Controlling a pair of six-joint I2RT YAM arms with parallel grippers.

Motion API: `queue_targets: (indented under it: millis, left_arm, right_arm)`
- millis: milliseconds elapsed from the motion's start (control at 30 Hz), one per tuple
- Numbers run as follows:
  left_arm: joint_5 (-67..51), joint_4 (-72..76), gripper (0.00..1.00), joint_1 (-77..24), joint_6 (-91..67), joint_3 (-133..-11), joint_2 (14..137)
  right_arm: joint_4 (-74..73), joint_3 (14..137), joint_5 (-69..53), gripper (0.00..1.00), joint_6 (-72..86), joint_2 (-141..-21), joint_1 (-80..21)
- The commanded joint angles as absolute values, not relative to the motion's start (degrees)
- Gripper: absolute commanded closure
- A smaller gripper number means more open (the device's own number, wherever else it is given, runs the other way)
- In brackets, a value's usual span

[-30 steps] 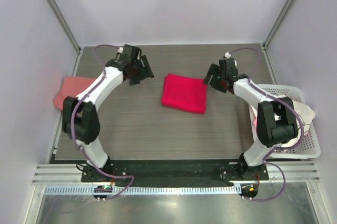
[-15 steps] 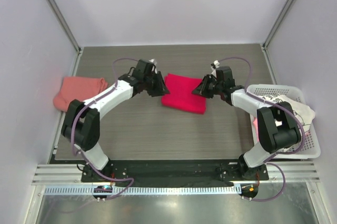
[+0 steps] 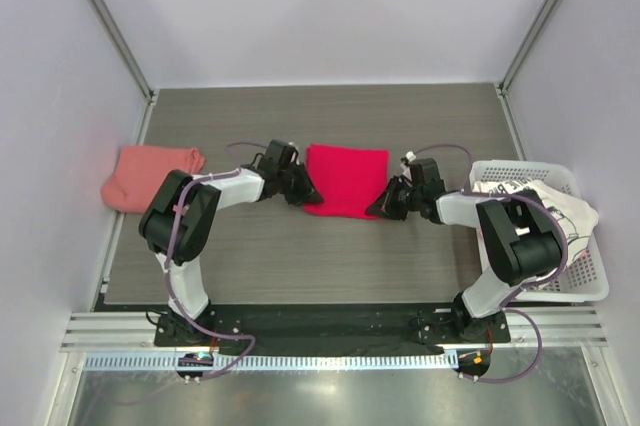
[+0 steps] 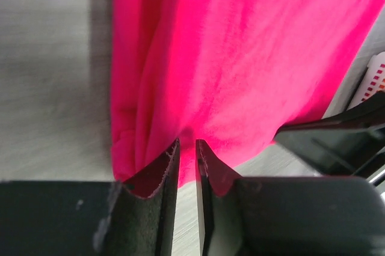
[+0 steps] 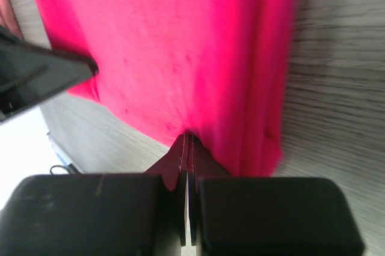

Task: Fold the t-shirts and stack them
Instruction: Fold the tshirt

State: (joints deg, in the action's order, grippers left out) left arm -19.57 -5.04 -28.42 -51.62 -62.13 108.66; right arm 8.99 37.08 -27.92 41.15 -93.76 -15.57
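The left gripper and right gripper each clamp a near corner of the folded crimson-magenta cloth t-shirt.

Seen from above, the fingertips of the left tool and right tool stand out dark against the crimson t-shirt. Both wrist views cut that shirt off at the upper edge. The right arm hides the left wall of the basket. The black print on the white t-shirt is too small to read.
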Motion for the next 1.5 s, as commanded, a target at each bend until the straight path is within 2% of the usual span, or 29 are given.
queue_targets:
  millis: [0, 100, 200, 233, 333, 400, 433, 533, 633, 767, 1000, 1133, 1300, 1467]
  left_arm:
    - [-11.27, -6.94, 0.81, -28.04, -50.01, -56.35, 105.13]
    - [-8.01, -9.57, 0.73, -28.12, -48.43, -54.32, 99.59]
    - [-4.76, -12.20, 0.54, -28.04, -47.12, -53.00, 92.22]
    - [-1.44, -13.35, 0.45, -28.04, -46.59, -52.91, 90.28]
    - [7.25, -20.90, 0.32, -28.12, -43.95, -54.31, 83.77]
    - [12.63, -28.43, 0.30, -27.95, -41.42, -57.47, 81.39]
    - [19.18, -31.00, 0.26, -27.60, -40.79, -60.09, 81.13]
    - [28.71, -39.62, 0.19, -26.29, -39.03, -63.62, 81.56]
    - [36.81, -45.25, 0.18, -23.47, -37.80, -67.41, 83.58]
    - [41.57, -45.88, 0.27, -16.47, -37.97, -68.55, 87.53]
    - [48.77, -46.49, 0.19, -8.53, -35.42, -75.75, 102.73]
    - [49.04, -45.44, 0.18, -5.45, -32.70, -78.74, 109.15]
    - [47.29, -45.35, 0.18, -4.14, -29.80, -82.69, 118.01]
    - [41.75, -46.48, 0.28, -1.14, -28.56, -85.42, 122.69]
  right_arm:
    - [5.90, 36.65, -19.97, 0.99, 38.59, -90.36, -14.94]
    - [1.06, 37.97, -14.86, 0.99, 37.09, -86.49, -14.94]
    - [-2.10, 38.93, -12.31, 0.96, 35.87, -82.72, -14.94]
    - [-2.72, 39.46, -11.70, 0.92, 35.51, -81.66, -14.94]
    - [-5.62, 40.95, -9.14, 0.83, 33.84, -79.19, -14.85]
    - [-6.41, 41.92, -8.26, 0.79, 32.70, -79.10, -14.94]
    - [-6.68, 42.88, -8.26, 0.73, 32.43, -79.28, -14.94]
    - [-6.07, 44.64, -8.52, 0.61, 32.34, -80.94, -15.12]
    - [-4.92, 46.75, -8.88, 0.60, 31.73, -83.40, -15.82]
    - [-2.91, 46.50, -8.09, 0.59, 32.43, -84.72, -16.17]
    - [2.28, 42.98, -7.47, 0.51, 33.49, -83.15, -16.17]
    - [4.39, 41.23, -7.56, 0.47, 34.10, -82.35, -16.17]
    - [5.54, 40.17, -7.56, 0.46, 34.54, -82.26, -16.08]
    - [5.89, 39.90, -7.29, 0.41, 34.63, -83.84, -16.17]
